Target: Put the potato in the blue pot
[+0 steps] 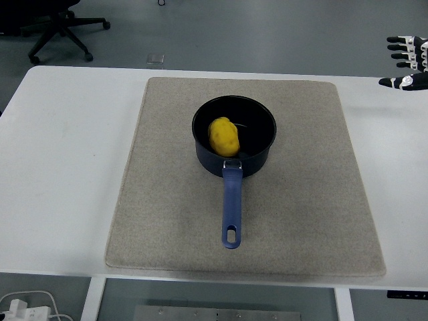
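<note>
At the bottom edge, below the white table, a white cable and plug lie on the floor. On the table sits a grey-beige mat, and on the mat stands 1 blue pot, its long handle pointing toward the near edge. The yellow potato lies inside the pot, toward its left side, resting on the dark bottom. At the far right edge only the fingertips of the right hand show, above the table's far corner; the fingers look spread and hold nothing, though most of the hand is cut off. Farther back, on the grey floor, stands an office chair.
</note>
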Controlling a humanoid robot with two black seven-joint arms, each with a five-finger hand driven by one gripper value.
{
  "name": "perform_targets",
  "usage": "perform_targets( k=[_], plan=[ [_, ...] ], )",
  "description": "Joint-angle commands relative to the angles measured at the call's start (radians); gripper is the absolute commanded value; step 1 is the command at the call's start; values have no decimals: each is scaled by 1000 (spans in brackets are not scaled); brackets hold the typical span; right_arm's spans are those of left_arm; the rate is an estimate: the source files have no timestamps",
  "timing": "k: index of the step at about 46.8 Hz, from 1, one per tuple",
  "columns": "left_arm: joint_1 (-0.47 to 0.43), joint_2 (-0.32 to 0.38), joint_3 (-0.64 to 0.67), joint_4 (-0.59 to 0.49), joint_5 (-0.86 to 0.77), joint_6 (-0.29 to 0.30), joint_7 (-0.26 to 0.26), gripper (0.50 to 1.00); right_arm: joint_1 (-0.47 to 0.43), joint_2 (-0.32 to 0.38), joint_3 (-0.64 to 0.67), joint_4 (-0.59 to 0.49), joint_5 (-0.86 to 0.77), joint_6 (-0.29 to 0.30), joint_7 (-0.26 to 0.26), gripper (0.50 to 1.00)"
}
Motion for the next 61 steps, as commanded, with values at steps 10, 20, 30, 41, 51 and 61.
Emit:
perform_targets(
  k=[10,20,30,41,51,61],
  plan=[
    [0,0,0,0,0,0,1,996,-108,32,220,-1,159,-78,-94,928],
    [0,0,0,0,0,0,-1,996,-130,130,335,-16,294,-152,-154,928],
    [0,0,0,0,0,0,-1,996,-148,224,416,-87,372,-184,-185,928],
    [0,0,0,0,0,0,1,996,-191,283,490,-130,412,-183,-188,928],
    [0,0,0,0,0,0,-1,996,-231,328,496,-168,403,-172,-186,928],
    [0,0,0,0,0,0,-1,996,-283,337,496,-211,398,-141,-177,928]
  ],
)
